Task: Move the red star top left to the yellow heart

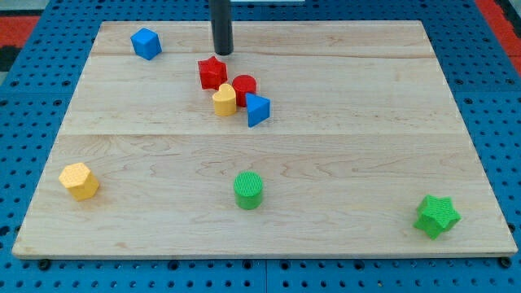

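**Star sits snug at the heart's upper-left shoulder**

Star and heart are practically together! The red star (212, 72) sits toward the view's top, a little left of centre on the desk (342, 163), and the yellow heart (225, 101) lies just below it and slightly to the view's right, the two looking as if they touch or very nearly so. By my reading the star already occupies the heart's top-left side, so the job looks all but done; what may be left is a small nudge further to the view's left, if a cleaner diagonal is wanted.

Crowding in on the heart's right are the red cylinder (244, 86) and the blue triangular block (257, 110), a tight little cluster (any extra push risks dragging these along).

Now the business end: no jaws on this arm at all, so there is no opening to report and nothing held. What shows is my tip (222, 52), the rod's lower end, standing just above the star and a touch to its right, close by but seemingly apart from it; I cannot tell for sure whether it grazes the star's upper point.

Elsewhere, well apart: a blue cube (146, 43) near the top left, a yellow hexagonal block (79, 181) at lower left, a green cylinder (248, 190) at bottom centre, a green star (436, 216) at lower right.
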You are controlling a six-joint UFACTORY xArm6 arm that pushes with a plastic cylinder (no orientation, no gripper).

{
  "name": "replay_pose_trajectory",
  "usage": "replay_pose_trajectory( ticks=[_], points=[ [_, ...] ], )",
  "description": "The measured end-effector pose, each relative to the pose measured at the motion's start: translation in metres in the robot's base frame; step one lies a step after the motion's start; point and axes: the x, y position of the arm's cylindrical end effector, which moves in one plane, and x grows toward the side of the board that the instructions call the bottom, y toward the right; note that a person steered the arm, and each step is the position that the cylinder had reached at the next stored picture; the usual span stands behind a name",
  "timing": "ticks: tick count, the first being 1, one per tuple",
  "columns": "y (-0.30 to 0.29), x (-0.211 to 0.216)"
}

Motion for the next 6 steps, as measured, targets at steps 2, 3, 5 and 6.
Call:
replay_pose_trajectory(
  ticks=[2, 3, 5, 6],
  points=[
    [-0.023, 0.042],
    [-0.018, 0.059],
    [-0.018, 0.069],
    [-0.018, 0.069]
  ],
)
